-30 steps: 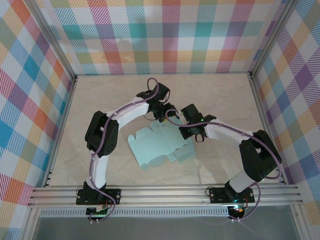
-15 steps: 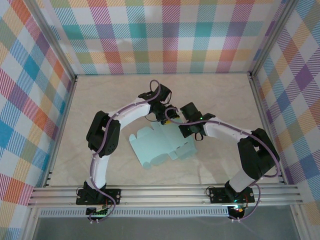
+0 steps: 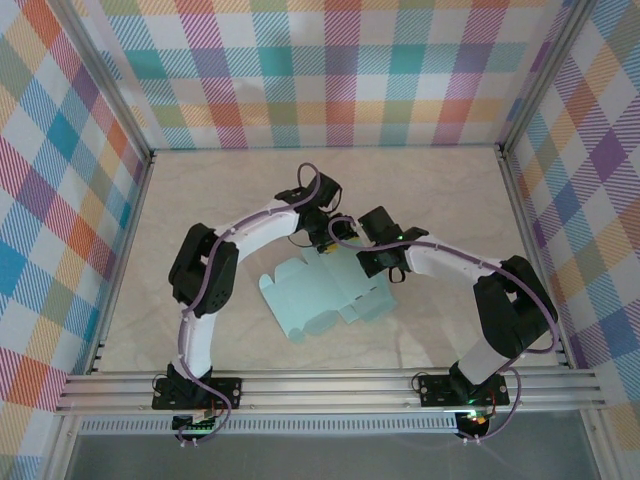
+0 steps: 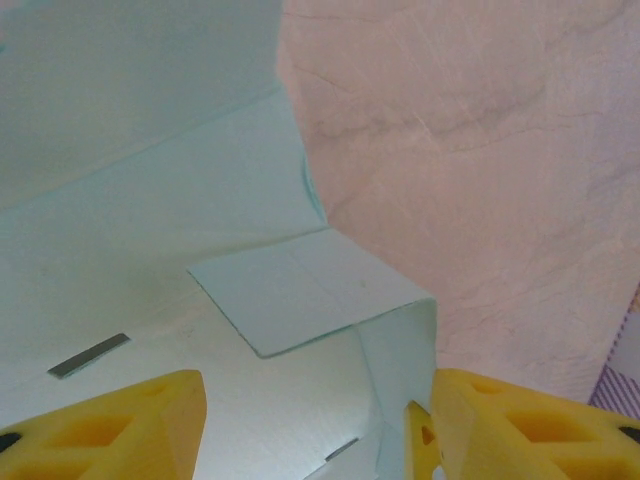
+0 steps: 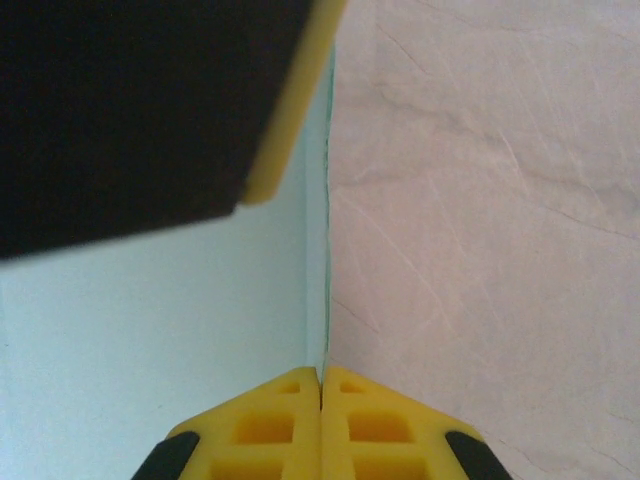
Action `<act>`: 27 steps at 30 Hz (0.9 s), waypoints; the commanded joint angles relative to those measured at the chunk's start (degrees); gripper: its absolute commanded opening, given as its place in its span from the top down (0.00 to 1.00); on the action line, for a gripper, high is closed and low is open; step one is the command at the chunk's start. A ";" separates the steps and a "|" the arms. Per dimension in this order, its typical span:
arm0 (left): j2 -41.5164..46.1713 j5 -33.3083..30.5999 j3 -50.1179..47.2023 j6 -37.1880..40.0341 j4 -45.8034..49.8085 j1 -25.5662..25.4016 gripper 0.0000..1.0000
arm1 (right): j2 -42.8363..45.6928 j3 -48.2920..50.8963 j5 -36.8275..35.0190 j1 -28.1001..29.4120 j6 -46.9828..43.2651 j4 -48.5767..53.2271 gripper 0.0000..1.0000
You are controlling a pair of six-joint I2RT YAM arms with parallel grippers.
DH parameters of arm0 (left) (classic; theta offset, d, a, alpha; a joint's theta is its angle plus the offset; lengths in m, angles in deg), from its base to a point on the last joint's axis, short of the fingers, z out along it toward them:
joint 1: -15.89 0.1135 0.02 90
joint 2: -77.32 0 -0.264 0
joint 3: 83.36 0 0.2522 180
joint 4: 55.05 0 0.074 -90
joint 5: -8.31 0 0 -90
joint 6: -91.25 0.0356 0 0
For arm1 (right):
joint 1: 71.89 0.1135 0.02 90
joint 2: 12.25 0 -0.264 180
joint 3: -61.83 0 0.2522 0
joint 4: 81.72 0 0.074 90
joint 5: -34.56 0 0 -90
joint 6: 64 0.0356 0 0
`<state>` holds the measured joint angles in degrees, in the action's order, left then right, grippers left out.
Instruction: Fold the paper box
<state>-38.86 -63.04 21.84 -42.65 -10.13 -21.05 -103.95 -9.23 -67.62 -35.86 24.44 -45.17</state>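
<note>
Holding left gripper [image 4: 310, 415] jaws spread either side of a raised flap [image 4: 300, 290] of the paper box [image 3: 320, 292], lying mid-table [image 3: 440, 190] between both arms; pinching its thin edge in right gripper [image 5: 321, 385], jaws pressed together. Risking torn or wrongly creased card by tugging sideways.

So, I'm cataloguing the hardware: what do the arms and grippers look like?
The left arm and right arm have white links, bulky black joint housings and purple cables running alongside. The left gripper and right gripper have yellow fingers with moulded recesses.
</note>
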 commanded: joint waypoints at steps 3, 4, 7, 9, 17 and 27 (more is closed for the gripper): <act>7.47 -6.05 -3.12 2.99 -0.40 0.55 0.37 | -0.14 0.17 3.15 0.78 -0.82 -1.82 1.00; 7.76 -6.25 -3.52 2.99 -0.11 1.18 0.37 | -0.18 0.17 3.41 0.81 -0.71 -1.84 1.00; 8.04 -6.07 -3.48 3.07 0.18 2.38 0.37 | -0.31 0.15 3.75 0.83 -0.50 -1.53 1.00; 7.80 -5.74 -2.77 3.15 -0.04 2.82 0.37 | -0.19 0.25 4.06 0.85 -0.72 -1.43 1.00; 8.18 -5.38 -1.05 5.92 3.28 4.77 0.46 | -0.10 0.46 3.35 -0.39 0.21 0.47 1.00; 0.54 -0.24 7.83 5.34 4.58 5.10 0.52 | 1.38 3.07 9.57 -0.18 -1.87 -2.63 1.00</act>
<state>-35.65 -65.66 25.43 -38.13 -7.62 -15.83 -103.90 -7.11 -61.33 -35.93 23.61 -46.99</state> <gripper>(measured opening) 0.485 0.053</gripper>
